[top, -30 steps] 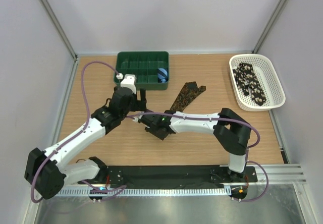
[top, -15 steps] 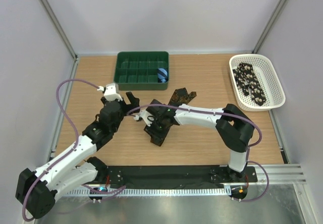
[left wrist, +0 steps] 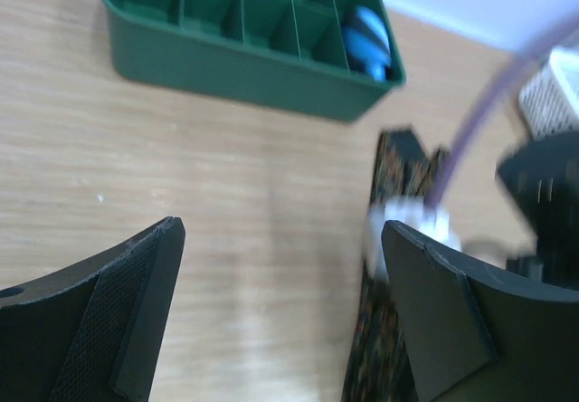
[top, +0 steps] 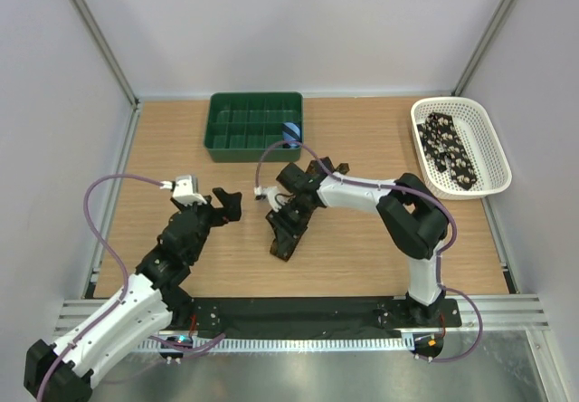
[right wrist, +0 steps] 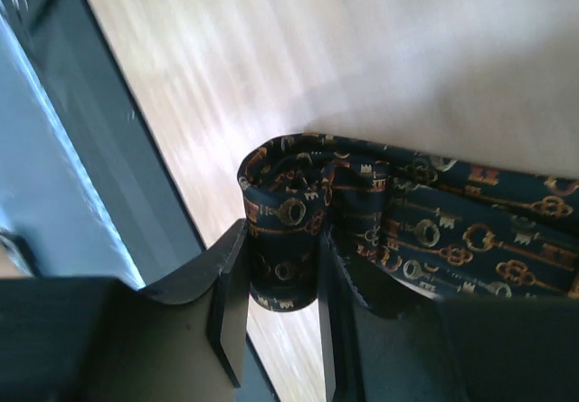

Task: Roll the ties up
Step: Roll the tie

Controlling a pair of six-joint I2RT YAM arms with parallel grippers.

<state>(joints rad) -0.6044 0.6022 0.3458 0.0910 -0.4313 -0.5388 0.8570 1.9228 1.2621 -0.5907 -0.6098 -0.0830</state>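
Note:
A dark tie (top: 282,242) with a gold-orange key pattern lies across the middle of the table, and its far pointed end (top: 338,168) shows behind the right arm. My right gripper (top: 284,228) is shut on the tie's rolled end (right wrist: 288,255); the roll sits between both fingers while the rest of the tie (right wrist: 470,230) trails flat to the right. My left gripper (top: 226,205) hangs open and holds nothing, to the left of the tie and apart from it. In the left wrist view that gripper (left wrist: 280,302) frames bare wood, with the tie (left wrist: 375,339) by its right finger. More ties (top: 448,147), black with pale spots, lie in the basket.
A white basket (top: 450,101) stands at the back right. A green compartment tray (top: 244,155) stands at the back centre, and a small blue striped roll (top: 290,133) sits in its right corner compartment. Purple cables loop over both arms.
My left arm has drawn back toward the near left, away from the tie, with its jaws wide. The right gripper stayed shut on the roll and turned, drawing the tie's far end closer.

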